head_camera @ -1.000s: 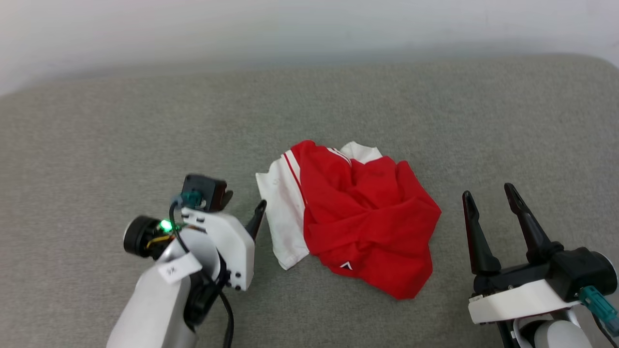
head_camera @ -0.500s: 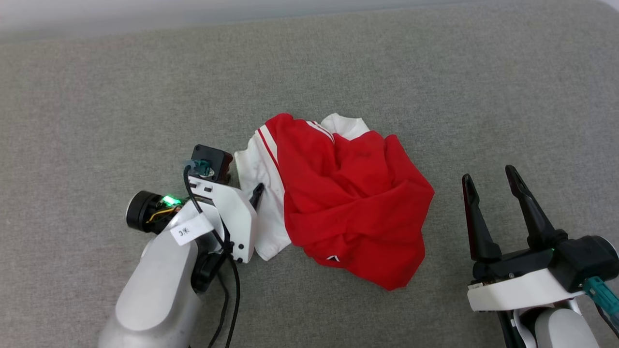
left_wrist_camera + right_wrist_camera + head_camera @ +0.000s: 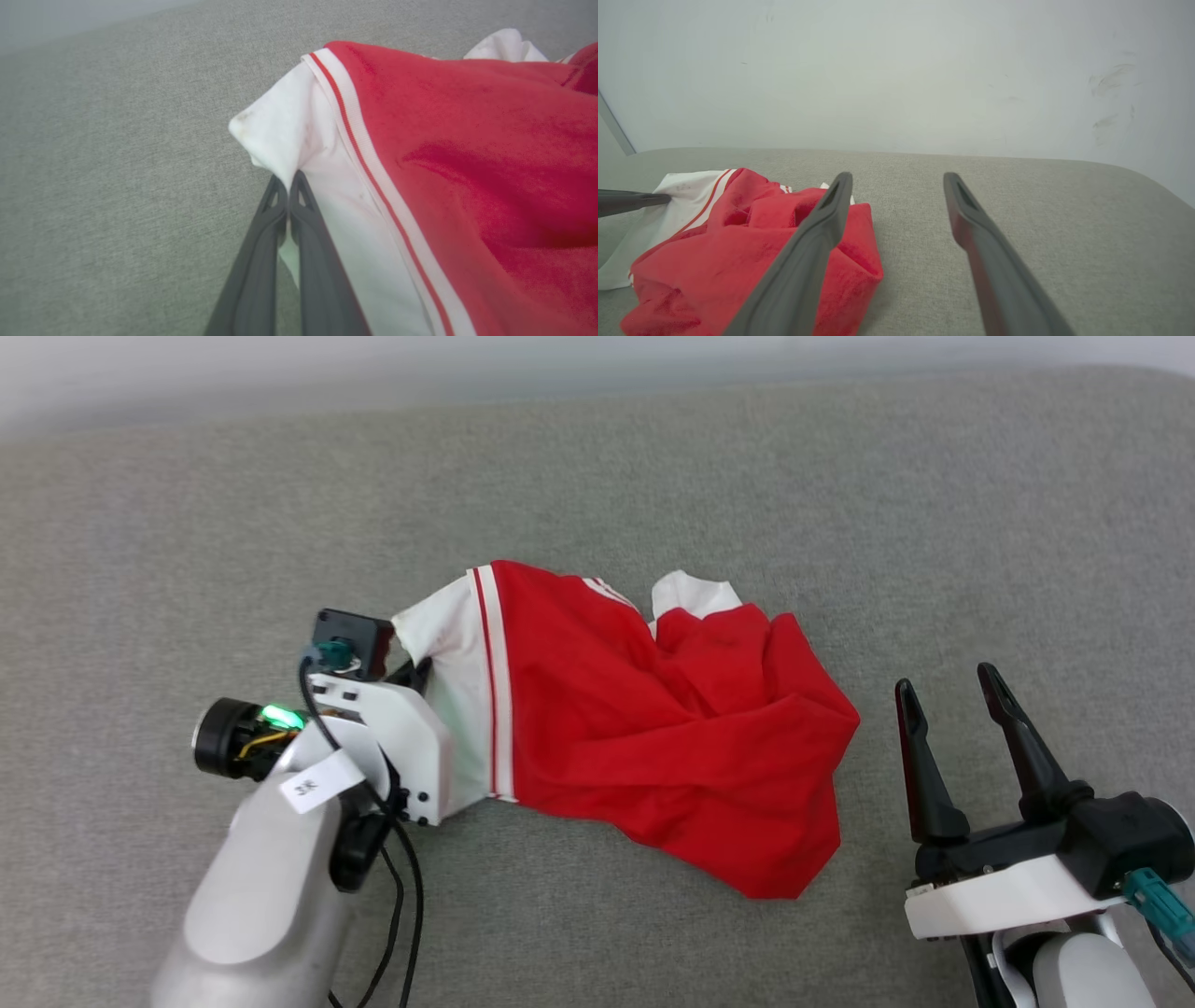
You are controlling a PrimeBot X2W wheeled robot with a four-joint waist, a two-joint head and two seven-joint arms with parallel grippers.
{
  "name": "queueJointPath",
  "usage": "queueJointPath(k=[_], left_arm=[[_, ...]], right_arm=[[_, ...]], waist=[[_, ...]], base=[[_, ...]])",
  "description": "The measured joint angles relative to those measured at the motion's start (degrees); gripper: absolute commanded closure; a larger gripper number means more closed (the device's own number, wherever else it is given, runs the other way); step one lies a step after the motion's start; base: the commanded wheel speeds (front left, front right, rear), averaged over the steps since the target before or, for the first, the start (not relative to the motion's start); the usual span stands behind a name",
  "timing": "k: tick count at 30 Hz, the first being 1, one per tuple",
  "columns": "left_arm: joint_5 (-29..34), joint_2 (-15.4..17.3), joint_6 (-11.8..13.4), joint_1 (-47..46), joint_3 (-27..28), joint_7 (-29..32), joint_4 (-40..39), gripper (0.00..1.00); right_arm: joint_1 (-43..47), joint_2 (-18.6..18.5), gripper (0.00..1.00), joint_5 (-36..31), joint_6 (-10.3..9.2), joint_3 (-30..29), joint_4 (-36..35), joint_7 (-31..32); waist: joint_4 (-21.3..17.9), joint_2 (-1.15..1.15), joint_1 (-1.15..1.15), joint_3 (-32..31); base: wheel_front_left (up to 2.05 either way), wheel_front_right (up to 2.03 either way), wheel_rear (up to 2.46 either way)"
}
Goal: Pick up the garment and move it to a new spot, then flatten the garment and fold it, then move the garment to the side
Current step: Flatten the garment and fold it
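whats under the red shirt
The grey fabric surface shows all around the shirt. The left gripper pinches its white sleeve. Anything beneath the bunched red cloth is covered, so I cannot tell.

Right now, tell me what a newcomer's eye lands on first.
The red shirt lies crumpled at the centre of the grey surface. The left fingers are shut on its white sleeve, at its left edge. The right fingers stand open to its right, apart from it.
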Motion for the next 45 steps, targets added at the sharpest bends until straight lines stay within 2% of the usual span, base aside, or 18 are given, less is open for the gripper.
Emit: queueJointPath(k=[3,12,16,20,21,22,25,29,37,40,45], left_arm=[[-0.2,0.9,1.3,0.3,1.5,-1.7,-1.4,1.00],[-2.5,7.2,4.9,7.6,8.2,-2.3,-6.0,1.00],[-4.1,8.7,5.1,13.0,9.7,-1.3,-6.6,1.00],[-4.7,8.6,5.1,16.6,9.4,-0.9,-5.9,1.00],[-4.5,8.6,5.1,16.9,9.2,-1.2,-5.6,0.53],[-4.1,8.6,5.1,17.0,8.9,-1.8,-5.5,0.00],[-3.7,8.0,5.3,16.9,8.4,-4.6,-5.3,0.00],[-2.6,6.7,5.1,15.7,7.6,-11.5,-6.3,0.00],[0.2,5.2,1.9,16.0,4.7,-28.9,-10.9,0.00],[1.5,4.8,2.0,18.1,4.2,-31.4,-13.4,0.00],[2.7,2.7,2.6,23.4,5.5,-31.9,-21.1,0.00]], right_arm=[[0.3,0.0,0.00,-0.2,0.00,-0.3,0.6,0.0],[1.5,0.0,0.00,-0.3,0.00,-1.1,2.1,0.0],[1.6,0.0,0.00,-0.4,0.00,-1.4,2.9,0.0],[1.8,0.0,0.00,-0.5,0.00,-1.6,3.8,0.0],[1.8,0.0,0.00,-0.6,0.00,-1.6,4.0,0.0],[1.8,0.0,0.00,-0.7,0.00,-1.6,4.2,0.0],[1.8,0.0,0.00,-0.9,0.00,-1.7,4.7,0.0],[1.9,0.0,0.00,-1.1,0.00,-2.0,5.5,0.0],[2.6,0.0,0.00,-1.4,0.01,-2.4,5.7,0.0],[3.3,0.0,0.00,-1.4,0.01,-2.3,5.8,0.0],[4.0,0.0,0.00,-1.4,0.00,-2.1,6.0,0.0]], waist=[[0.9,0.00,0.00,-1.6],[3.7,0.00,-0.01,-5.7],[4.4,0.00,-0.01,-6.7],[4.8,0.00,-0.01,-7.3],[4.9,0.00,-0.01,-7.4],[5.0,0.00,-0.01,-7.4],[5.2,0.00,0.00,-7.8],[5.7,0.00,-0.01,-8.7],[6.5,0.00,-0.01,-12.0],[6.8,0.00,-0.01,-13.3],[7.1,0.00,-0.01,-14.8]], base=[[0.00,0.00,0.00],[0.00,0.00,0.00],[0.00,0.00,0.00],[0.00,0.00,0.00],[0.00,0.00,0.00],[0.00,0.00,0.00],[0.00,0.00,0.00],[0.00,0.00,0.00],[0.00,0.00,0.00],[0.00,0.00,0.00],[0.00,0.00,0.00]])
